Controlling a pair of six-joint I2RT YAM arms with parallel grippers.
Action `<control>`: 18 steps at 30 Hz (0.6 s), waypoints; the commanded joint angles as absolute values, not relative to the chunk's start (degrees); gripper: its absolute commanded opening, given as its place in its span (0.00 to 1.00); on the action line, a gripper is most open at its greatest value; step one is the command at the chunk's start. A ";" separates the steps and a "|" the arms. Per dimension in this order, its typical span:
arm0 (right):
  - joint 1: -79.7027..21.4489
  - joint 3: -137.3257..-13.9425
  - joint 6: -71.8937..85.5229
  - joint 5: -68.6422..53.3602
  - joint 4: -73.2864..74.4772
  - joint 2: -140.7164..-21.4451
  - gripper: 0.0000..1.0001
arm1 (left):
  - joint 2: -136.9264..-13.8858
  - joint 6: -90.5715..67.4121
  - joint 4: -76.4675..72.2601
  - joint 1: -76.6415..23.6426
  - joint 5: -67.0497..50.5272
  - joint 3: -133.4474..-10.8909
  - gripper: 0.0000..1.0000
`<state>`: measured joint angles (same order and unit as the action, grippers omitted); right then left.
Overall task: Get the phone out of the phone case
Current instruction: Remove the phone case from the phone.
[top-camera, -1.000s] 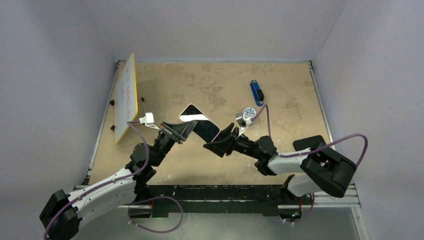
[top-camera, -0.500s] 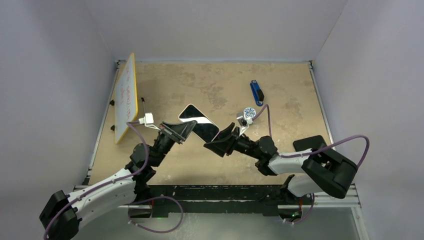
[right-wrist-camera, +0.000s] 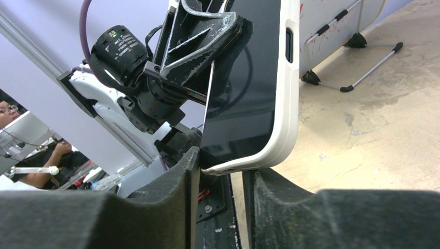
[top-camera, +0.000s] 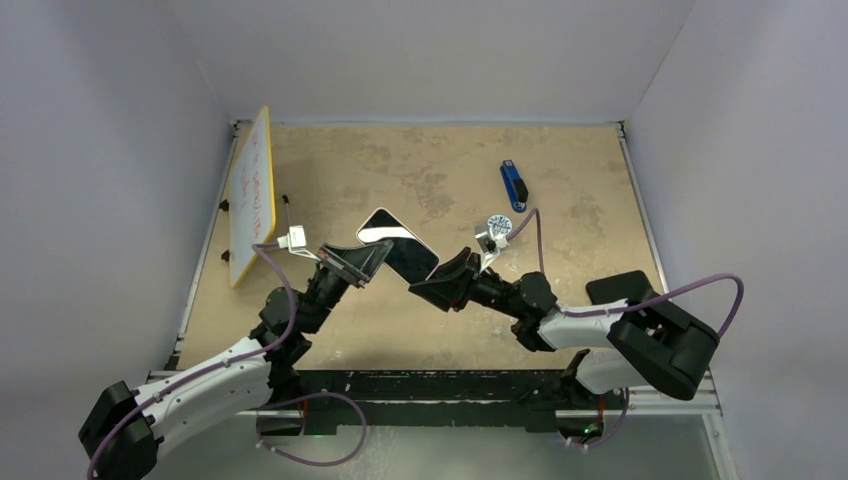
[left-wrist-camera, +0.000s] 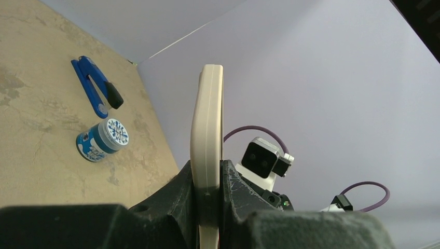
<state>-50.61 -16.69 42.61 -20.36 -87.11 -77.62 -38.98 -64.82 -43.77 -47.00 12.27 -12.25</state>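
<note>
- Left pincer [left-wrist-camera: 207, 172] clamped the cream-cased, black-screened phone [top-camera: 398, 243]; its long axis ran toward the right pincer [right-wrist-camera: 220, 174].
- Those jaws stood apart, astride the free corner.

top view: high above the 6 o'clock edge, looking down over the whole table [top-camera: 420, 160]. left wrist: close, edge-on to the phone case [left-wrist-camera: 206, 135], facing 2 o'clock. right wrist: close, low, facing 10 o'clock. all three share the phone [right-wrist-camera: 244, 78].
</note>
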 commanded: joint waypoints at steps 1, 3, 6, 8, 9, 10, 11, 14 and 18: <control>-50.71 -17.95 39.64 -22.71 -104.49 -78.35 0.31 | -38.59 -66.35 -45.23 -47.05 12.47 -14.32 0.00; -50.71 -18.46 38.77 -24.46 -103.37 -78.84 0.26 | -38.82 -66.36 -43.39 -47.02 11.99 -15.09 0.00; -50.71 -19.01 35.44 -26.27 -101.56 -78.97 0.18 | -38.99 -66.68 -41.63 -47.02 11.52 -15.61 0.00; -50.71 -19.16 32.41 -26.78 -99.41 -78.61 0.14 | -38.90 -66.95 -39.93 -47.02 11.47 -16.08 0.00; -50.70 -19.24 30.73 -26.85 -98.09 -78.36 0.12 | -38.81 -66.97 -38.92 -47.02 11.43 -16.44 0.00; -50.71 -19.31 28.98 -27.16 -96.52 -77.99 0.11 | -38.66 -66.90 -38.07 -47.02 11.43 -16.66 0.00; -50.71 -19.52 27.29 -27.55 -94.67 -77.37 0.09 | -38.52 -66.77 -37.23 -47.02 11.37 -16.88 0.00; -50.71 -20.55 20.72 -27.69 -86.93 -74.95 0.05 | -37.93 -66.46 -34.96 -47.04 11.13 -17.57 0.00; -50.71 -21.75 12.94 -26.29 -78.51 -72.18 0.00 | -38.38 -66.18 -33.43 -47.02 9.56 -18.40 0.00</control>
